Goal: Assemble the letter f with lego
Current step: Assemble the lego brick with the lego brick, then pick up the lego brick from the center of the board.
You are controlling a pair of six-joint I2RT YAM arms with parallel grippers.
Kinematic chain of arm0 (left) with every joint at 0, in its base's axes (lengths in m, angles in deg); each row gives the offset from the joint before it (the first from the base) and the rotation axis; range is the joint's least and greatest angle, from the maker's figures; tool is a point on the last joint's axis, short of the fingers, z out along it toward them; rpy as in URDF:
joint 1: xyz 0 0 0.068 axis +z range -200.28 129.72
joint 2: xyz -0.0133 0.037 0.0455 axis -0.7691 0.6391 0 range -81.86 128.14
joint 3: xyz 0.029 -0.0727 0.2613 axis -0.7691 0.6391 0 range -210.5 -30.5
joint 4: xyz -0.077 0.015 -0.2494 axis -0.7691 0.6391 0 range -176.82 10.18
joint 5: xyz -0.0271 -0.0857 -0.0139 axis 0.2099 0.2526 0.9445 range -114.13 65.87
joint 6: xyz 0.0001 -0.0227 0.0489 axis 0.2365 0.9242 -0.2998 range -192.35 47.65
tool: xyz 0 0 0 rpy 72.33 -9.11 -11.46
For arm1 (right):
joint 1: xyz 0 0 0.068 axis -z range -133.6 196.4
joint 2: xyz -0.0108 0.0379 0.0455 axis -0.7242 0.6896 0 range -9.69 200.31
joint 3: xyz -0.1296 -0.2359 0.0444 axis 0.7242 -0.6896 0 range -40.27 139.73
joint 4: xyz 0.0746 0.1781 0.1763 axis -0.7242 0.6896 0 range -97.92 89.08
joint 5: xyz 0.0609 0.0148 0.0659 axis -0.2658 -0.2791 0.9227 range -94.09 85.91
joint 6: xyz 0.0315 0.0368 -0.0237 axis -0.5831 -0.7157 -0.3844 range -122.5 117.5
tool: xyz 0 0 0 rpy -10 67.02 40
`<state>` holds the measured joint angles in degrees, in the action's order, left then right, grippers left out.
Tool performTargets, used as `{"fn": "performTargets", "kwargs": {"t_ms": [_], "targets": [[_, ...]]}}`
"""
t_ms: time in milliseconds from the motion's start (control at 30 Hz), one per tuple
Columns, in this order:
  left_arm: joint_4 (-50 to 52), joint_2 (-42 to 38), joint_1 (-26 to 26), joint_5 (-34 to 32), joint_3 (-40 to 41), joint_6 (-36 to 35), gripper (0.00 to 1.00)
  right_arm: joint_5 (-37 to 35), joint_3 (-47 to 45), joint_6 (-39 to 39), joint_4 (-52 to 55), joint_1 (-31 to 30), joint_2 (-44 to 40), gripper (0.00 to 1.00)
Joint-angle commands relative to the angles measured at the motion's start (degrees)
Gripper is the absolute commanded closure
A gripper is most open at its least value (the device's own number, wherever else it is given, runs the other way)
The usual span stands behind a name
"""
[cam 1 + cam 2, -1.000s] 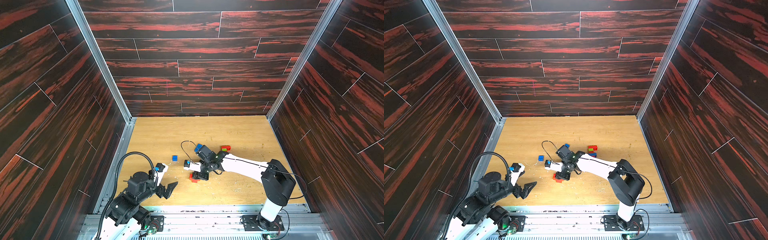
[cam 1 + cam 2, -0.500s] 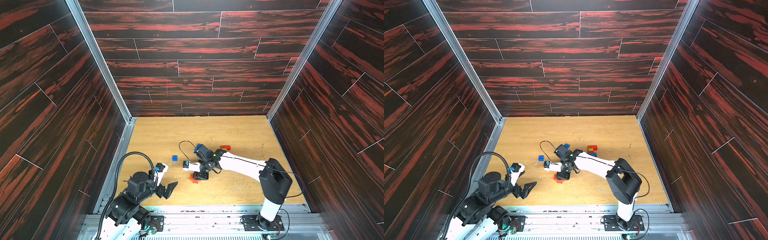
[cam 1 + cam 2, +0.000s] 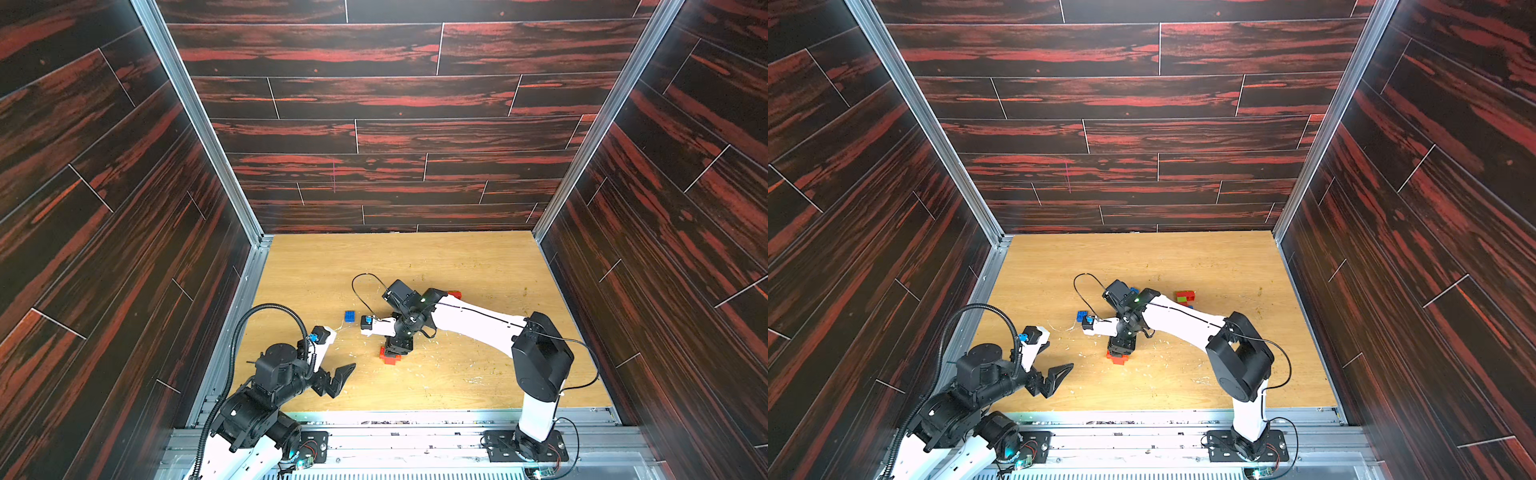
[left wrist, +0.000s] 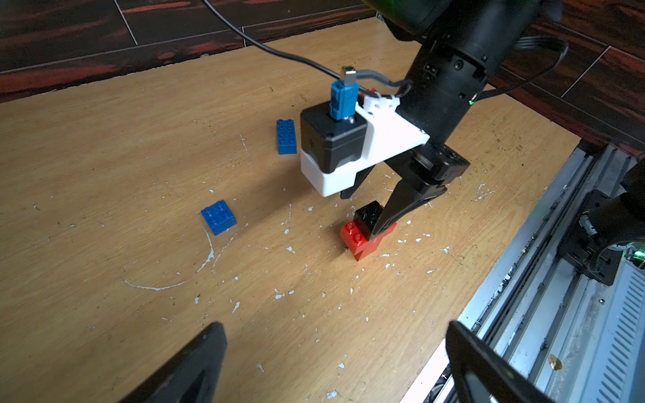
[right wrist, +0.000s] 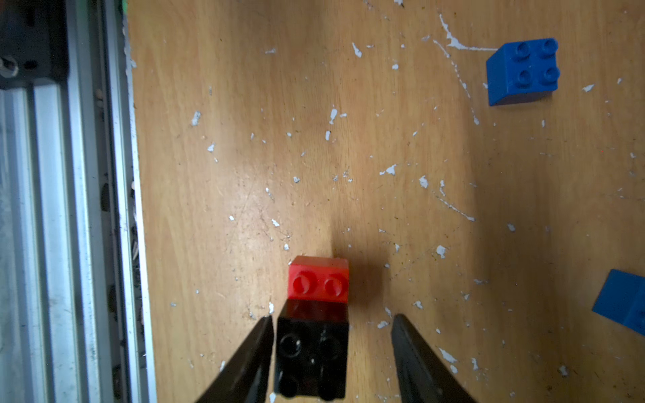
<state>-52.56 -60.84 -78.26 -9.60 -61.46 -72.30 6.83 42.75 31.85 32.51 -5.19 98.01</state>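
Note:
A black lego brick [image 5: 312,352] sits on one half of a red lego brick [image 5: 318,282], whose other two studs are bare. My right gripper [image 5: 331,318] points down over this stack [image 3: 390,355], its jaws straddling the black brick. One finger is almost against the brick and the other stands clearly off it, so it is open. The left wrist view shows the black brick [image 4: 366,214] on the red one [image 4: 359,240]. A square blue brick [image 4: 219,217] and an oblong blue brick [image 4: 286,136] lie loose nearby. My left gripper [image 3: 340,380] hovers wide open near the front left, holding nothing.
A small stack of red and green bricks [image 3: 1185,297] stands behind the right arm. The metal rail [image 3: 395,419] runs along the table's front edge, close to the stack. Dark wood-pattern walls [image 3: 187,270] enclose the table on three sides. White scuffs mark the wooden top.
My right gripper's jaws have spread apart around the black brick, which stays on the red one. The right arm has shifted slightly. The left arm has not moved.

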Motion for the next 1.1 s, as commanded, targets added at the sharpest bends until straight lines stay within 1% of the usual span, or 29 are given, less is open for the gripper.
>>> {"fn": "performTargets", "kwargs": {"t_ms": [0, 133, 267, 467, 567, 667, 767, 867, 1067], "targets": [[-0.25, -0.01, -0.22, -0.45, 0.37, 0.20, 0.00, 3.62, 2.65, 0.80, 2.53, 0.38, 0.83, 0.41], [-0.20, -0.01, -0.23, -0.45, 0.37, 0.16, 0.00, 6.04, 6.97, 1.13, 3.71, 0.59, 2.26, 0.39], [-0.24, -0.14, -0.22, -0.51, 0.37, 0.12, 0.00, 6.48, 13.32, 1.40, 4.57, 1.34, 6.20, 0.39], [-0.16, -0.18, -0.25, -0.48, 0.29, 0.04, 0.00, 4.73, 25.67, 2.13, 5.60, 2.58, 16.03, 0.38], [-0.21, -0.14, -0.33, -0.44, 0.33, 0.03, 0.00, 5.30, 32.40, 1.38, 5.60, 3.64, 21.50, 0.38], [-0.16, -0.10, -0.29, -0.43, 0.29, -0.01, 0.00, 3.99, 38.89, 1.25, 5.81, 3.74, 26.67, 0.38], [-0.24, -0.08, -0.41, -0.52, 0.29, 0.03, 0.00, 4.48, 43.66, 0.81, 5.86, 3.74, 30.59, 0.38], [-0.24, -0.01, -0.40, -0.53, 0.29, 0.03, 0.00, 5.18, 47.50, 0.29, 6.50, 3.78, 33.80, 0.38], [-0.29, 0.15, -0.40, -0.45, 0.37, 0.04, 0.00, 5.56, 50.51, -0.53, 6.05, 3.69, 37.26, 0.37]]}}
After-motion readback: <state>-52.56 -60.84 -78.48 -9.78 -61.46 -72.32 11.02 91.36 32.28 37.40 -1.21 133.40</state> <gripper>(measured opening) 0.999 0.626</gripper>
